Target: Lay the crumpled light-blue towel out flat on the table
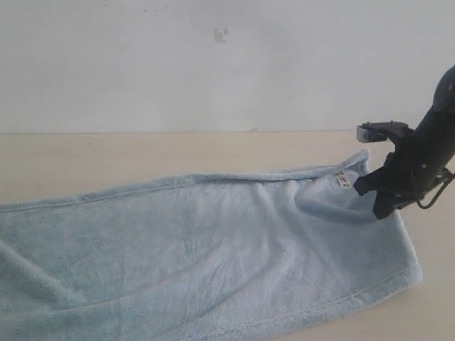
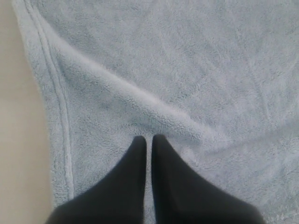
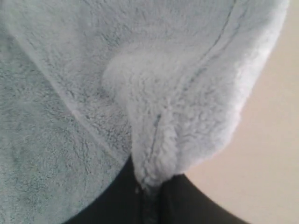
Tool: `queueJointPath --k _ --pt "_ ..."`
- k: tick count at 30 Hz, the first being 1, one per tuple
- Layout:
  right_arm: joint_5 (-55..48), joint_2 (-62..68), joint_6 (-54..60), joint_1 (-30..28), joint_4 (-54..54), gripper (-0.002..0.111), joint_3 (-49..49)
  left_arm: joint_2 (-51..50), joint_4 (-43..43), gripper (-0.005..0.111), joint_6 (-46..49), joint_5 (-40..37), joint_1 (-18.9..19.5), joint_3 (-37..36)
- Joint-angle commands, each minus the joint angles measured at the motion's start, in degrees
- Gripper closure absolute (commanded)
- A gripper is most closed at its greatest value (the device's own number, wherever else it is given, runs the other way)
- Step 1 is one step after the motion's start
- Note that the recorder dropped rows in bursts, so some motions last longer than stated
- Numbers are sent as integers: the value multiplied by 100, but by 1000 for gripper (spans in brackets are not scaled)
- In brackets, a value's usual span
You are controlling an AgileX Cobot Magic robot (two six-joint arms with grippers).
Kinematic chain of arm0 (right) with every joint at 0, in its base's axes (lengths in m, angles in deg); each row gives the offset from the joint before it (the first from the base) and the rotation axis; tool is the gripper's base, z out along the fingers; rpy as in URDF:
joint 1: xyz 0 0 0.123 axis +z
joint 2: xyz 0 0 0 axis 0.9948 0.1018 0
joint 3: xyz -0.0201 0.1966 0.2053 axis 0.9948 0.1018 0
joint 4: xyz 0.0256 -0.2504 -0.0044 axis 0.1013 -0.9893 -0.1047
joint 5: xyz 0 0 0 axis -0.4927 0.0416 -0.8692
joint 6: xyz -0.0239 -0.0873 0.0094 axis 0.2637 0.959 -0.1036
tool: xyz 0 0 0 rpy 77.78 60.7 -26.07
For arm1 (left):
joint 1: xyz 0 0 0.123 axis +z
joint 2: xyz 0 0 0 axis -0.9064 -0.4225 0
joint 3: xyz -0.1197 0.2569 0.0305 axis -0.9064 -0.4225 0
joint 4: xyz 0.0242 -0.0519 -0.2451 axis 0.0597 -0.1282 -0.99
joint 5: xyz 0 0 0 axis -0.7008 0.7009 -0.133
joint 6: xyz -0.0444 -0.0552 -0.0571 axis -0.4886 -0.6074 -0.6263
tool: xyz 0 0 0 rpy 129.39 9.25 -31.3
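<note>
1. Since the towel (image 1: pixel 213 249) lies long-ways along the table's (image 1: pixel 142 156) near edge, only its far right corner looks bunched.
2. Left gripper (image 2: pixel 148 140): pinched together, over pile near a hem.
3. Right gripper (image 1: pixel 377 195) is clamped on that far corner by the tag (image 1: pixel 343 179), so it's nearest.

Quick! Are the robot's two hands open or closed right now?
Left gripper: closed, tips over the towel; a pinch cannot be told.
Right gripper: closed, holding the towel's hemmed edge.

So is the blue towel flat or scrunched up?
Mostly flat. The towel lies spread on the table, but one corner is pinched up in the right gripper.
</note>
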State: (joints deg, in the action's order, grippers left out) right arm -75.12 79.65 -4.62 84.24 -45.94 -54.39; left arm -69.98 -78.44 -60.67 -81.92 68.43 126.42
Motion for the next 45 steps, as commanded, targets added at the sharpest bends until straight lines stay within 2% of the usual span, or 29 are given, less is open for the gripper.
queueJointPath --k 1,5,7,10,12,13,14,17,20,25,29,42,45 --pt "37 -838 -391 705 -538 105 -10 68 -180 103 66 86 -11 18" --pt "-129 -989 -369 1787 -872 104 -10 68 -626 103 500 86 -11 18" --pt "-117 -847 -655 2197 -1310 96 -10 68 -802 103 689 73 -11 18" --pt "-263 -635 -454 2504 -975 68 -10 68 -938 103 840 63 -11 18" --pt "-365 -621 -261 2568 -425 42 -10 68 -947 103 840 50 -11 18" --pt "-359 -665 -252 2568 -323 36 -10 68 -947 103 840 50 -11 18" --pt "-395 -709 -319 2568 -322 36 -10 68 -947 103 840 50 -11 18" --pt "-706 -904 -346 2485 -288 45 23 68 -947 103 840 50 -11 18" --pt "-495 -1213 -541 2319 -404 52 379 68 -965 103 840 77 -11 18" --pt "183 -1617 -740 1596 -448 52 1188 68 -1006 103 840 75 -11 18" --pt "207 -1599 -177 1237 290 51 1476 68 -1036 103 869 75 -11 18" --pt "595 -1405 -208 1181 504 51 2010 68 -1078 103 895 75 -11 18" --pt "671 -1229 -78 1181 879 52 2010 68 -1078 103 895 75 -11 18"
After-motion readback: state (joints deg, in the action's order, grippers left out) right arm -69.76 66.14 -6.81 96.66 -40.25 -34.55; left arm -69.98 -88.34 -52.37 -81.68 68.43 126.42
